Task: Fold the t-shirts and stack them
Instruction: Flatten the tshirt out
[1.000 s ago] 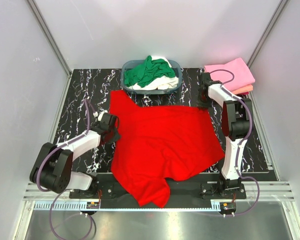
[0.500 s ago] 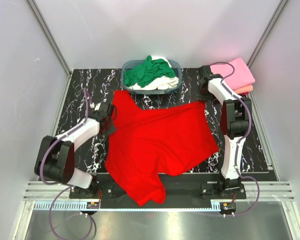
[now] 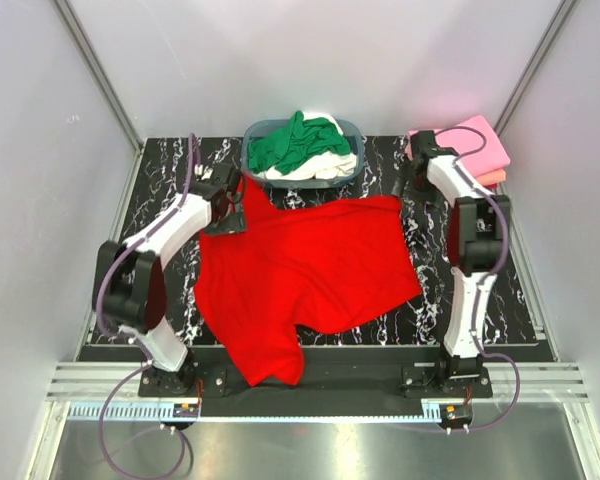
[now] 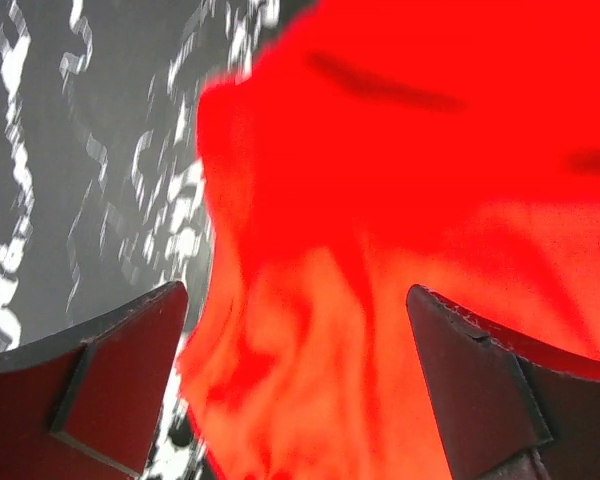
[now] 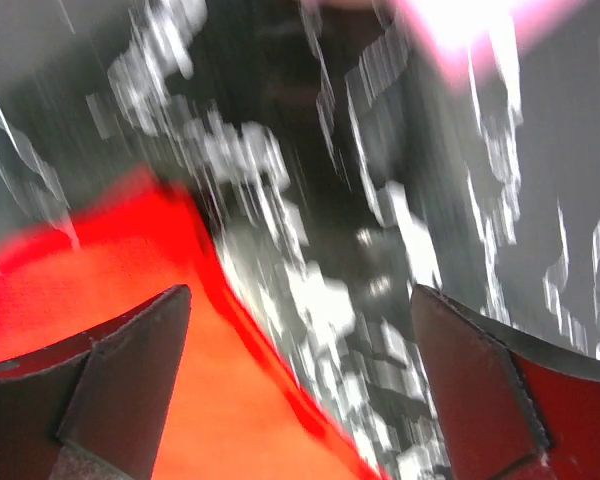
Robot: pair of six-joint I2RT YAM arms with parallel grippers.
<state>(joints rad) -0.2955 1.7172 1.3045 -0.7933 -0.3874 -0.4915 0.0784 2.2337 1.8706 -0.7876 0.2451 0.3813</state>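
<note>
Top external view. A bright red cotton t-shirt (image 3: 310,275) lies spread, with wrinkles, over the middle of the black white-veined marble-pattern table (image 3: 515,290); one sleeve reaches the near edge. The left gripper (image 3: 227,200) sits at the shirt's far-left corner and the right gripper (image 3: 408,185) at its far-right corner. From this height it cannot be told how either pair of fingers stands. At far centre is a blue-grey plastic basket (image 3: 248,160) holding a crumpled green t-shirt (image 3: 295,140) above a white t-shirt (image 3: 315,168). In the far-right corner a folded pink t-shirt (image 3: 475,145) rests on a folded salmon t-shirt (image 3: 492,180).

Left wrist view. The left gripper (image 4: 295,390) has its dark fingers (image 4: 100,390) spread wide. The red t-shirt (image 4: 400,180) fills the gap between them in loose folds. Whether it touches either pad cannot be told. Table surface (image 4: 90,150) shows to the left.

Right wrist view, blurred. The right gripper (image 5: 300,390) also has its fingers (image 5: 490,400) spread apart. The red t-shirt's (image 5: 100,270) edge runs diagonally through the gap, nearer the left finger, with bare table (image 5: 540,180) at the right finger. A patch of the pink t-shirt (image 5: 460,20) shows at the top.
</note>
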